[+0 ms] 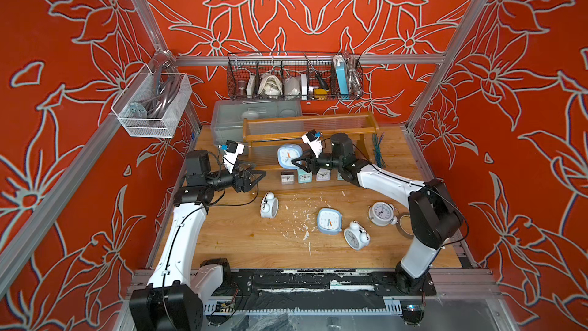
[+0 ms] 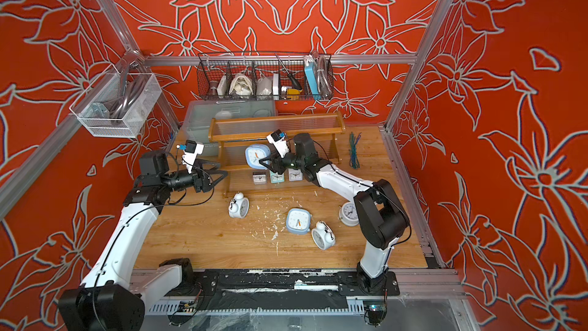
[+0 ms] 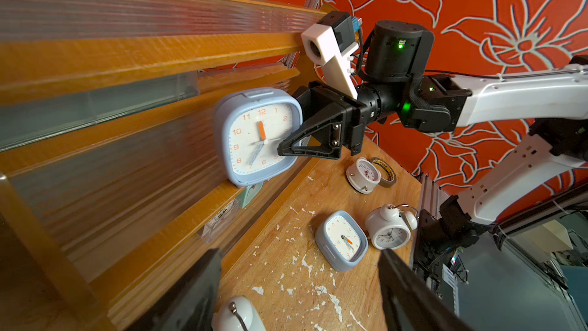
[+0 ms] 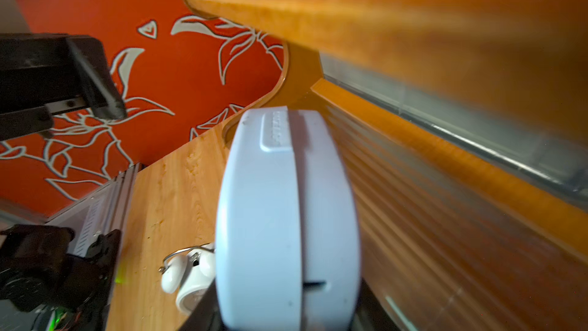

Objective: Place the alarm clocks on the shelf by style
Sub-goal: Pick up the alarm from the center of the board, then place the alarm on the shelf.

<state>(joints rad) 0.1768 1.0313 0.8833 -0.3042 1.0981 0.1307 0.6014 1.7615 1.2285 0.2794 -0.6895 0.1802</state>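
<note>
Pale-blue plastic, square with rounded corners, the pale-blue clock (image 3: 251, 135) stood upright at the middle tier of the shelf (image 1: 280, 136). Twelve was uppermost, and its white face and orange hands were turned toward the front of the table (image 1: 238, 234). As tall as it was broad, it had no long axis across the face. Its thin dimension ran front to back, into the shelf.

The right gripper (image 1: 300, 160) reached it from the right-hand side and was clamped on it. One finger (image 3: 321, 135) crossed the lower corner of the face and the other passed behind the case. The clock sat between the jaws with most of its body out beyond the tips.

Counted, there were two clocks of that style. The second pale-blue clock (image 1: 329, 221) lay face up on the table. Three white twin-bell clocks were also on the table:
- the left twin-bell clock (image 1: 269, 206), near the shelf's foot
- the front twin-bell clock (image 1: 356, 235), just beside the second blue one
- the right twin-bell clock (image 1: 381, 213), by the right arm

On the bottom tier a grey tiny clock (image 1: 287, 177), a teal tiny clock (image 1: 304, 176) and a white tiny clock (image 1: 323, 175) stood in a row facing forward. A teal sliver at the arm's edge was perhaps a fourth.

The left gripper (image 1: 259, 169) hovered off the shelf's left end with its jaws spread wide and nothing between them, well apart from the held clock.
</note>
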